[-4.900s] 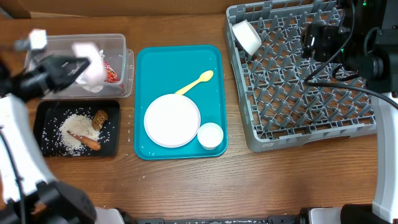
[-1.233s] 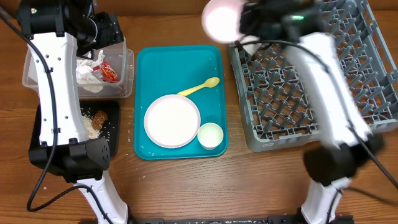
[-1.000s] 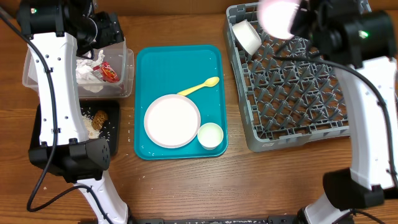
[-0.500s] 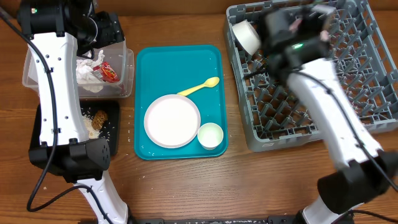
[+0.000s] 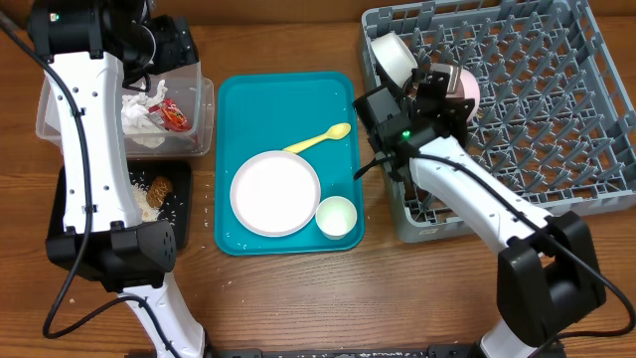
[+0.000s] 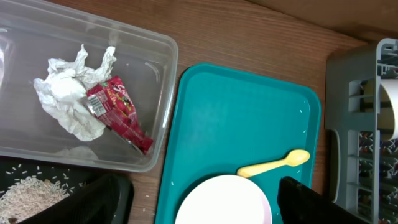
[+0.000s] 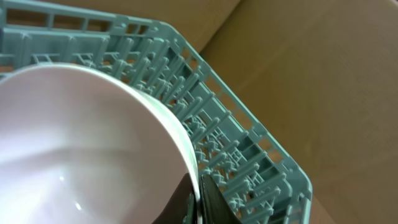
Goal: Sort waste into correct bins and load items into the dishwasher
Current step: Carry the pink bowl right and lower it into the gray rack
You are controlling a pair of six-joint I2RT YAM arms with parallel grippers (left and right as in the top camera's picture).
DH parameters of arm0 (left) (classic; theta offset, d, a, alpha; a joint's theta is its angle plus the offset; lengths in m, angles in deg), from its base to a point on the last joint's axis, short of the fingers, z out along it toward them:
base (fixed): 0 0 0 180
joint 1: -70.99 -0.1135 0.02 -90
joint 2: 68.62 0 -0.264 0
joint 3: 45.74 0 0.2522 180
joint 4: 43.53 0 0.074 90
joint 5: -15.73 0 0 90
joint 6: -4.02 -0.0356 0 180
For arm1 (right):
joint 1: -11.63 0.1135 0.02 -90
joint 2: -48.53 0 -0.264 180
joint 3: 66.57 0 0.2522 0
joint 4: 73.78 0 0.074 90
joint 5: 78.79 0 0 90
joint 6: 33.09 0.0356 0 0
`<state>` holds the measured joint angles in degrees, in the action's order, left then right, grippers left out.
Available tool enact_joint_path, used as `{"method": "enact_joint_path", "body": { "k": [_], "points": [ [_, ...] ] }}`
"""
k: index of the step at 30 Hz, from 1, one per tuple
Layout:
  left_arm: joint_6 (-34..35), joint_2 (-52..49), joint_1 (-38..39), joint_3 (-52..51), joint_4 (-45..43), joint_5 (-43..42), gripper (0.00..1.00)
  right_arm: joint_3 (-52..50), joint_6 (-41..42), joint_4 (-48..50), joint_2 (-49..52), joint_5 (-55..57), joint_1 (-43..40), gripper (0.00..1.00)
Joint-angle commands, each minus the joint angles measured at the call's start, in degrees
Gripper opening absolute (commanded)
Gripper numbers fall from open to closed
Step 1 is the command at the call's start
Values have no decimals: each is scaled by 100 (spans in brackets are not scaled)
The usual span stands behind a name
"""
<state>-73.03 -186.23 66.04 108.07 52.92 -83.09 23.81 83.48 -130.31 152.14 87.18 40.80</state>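
Observation:
My right gripper (image 5: 443, 89) is shut on the rim of a pink bowl (image 5: 462, 88), holding it low over the left part of the grey dishwasher rack (image 5: 537, 119). The right wrist view shows the fingers (image 7: 208, 202) pinching the bowl (image 7: 81, 143) rim above the rack pegs (image 7: 242, 149). A white bowl (image 5: 393, 58) lies on its side in the rack's back-left corner. My left gripper (image 5: 171, 48) hangs open and empty over the clear bin (image 5: 204, 119), which holds the napkin (image 6: 65, 93) and red wrapper (image 6: 115, 109). The plate (image 5: 275, 192), cup (image 5: 336, 216) and yellow spoon (image 5: 316, 137) lie on the teal tray.
The black tray bin (image 5: 179, 234) at the front left holds rice, a pine cone and a carrot. The teal tray (image 5: 288, 94) sits between the bins and the rack. The right arm stretches over the rack's front-left corner. A cardboard wall stands behind the table.
The right arm has swung the bowl from high over the rack's back down to its left part. The left arm has moved a little and opened its gripper.

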Motion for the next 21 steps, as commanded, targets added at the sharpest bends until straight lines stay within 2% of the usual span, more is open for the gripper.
{"method": "enact_joint_path", "body": {
  "k": [1, 5, 9, 21],
  "points": [
    [-96, 72, 48, 79, 9, -22, 83, -295, -887, 756, -83, 291, 50, 4],
    [-94, 72, 48, 79, 4, -24, 84, -459, -1375, 1550, -68, 284, 35, 4],
    [-94, 72, 48, 79, 9, -22, 83, -463, -1679, 1939, -28, -28, -37, 4],
    [-94, 72, 48, 79, 48, -20, 86, -463, -1740, 2044, 315, -20, -225, 4]
  ]
}}
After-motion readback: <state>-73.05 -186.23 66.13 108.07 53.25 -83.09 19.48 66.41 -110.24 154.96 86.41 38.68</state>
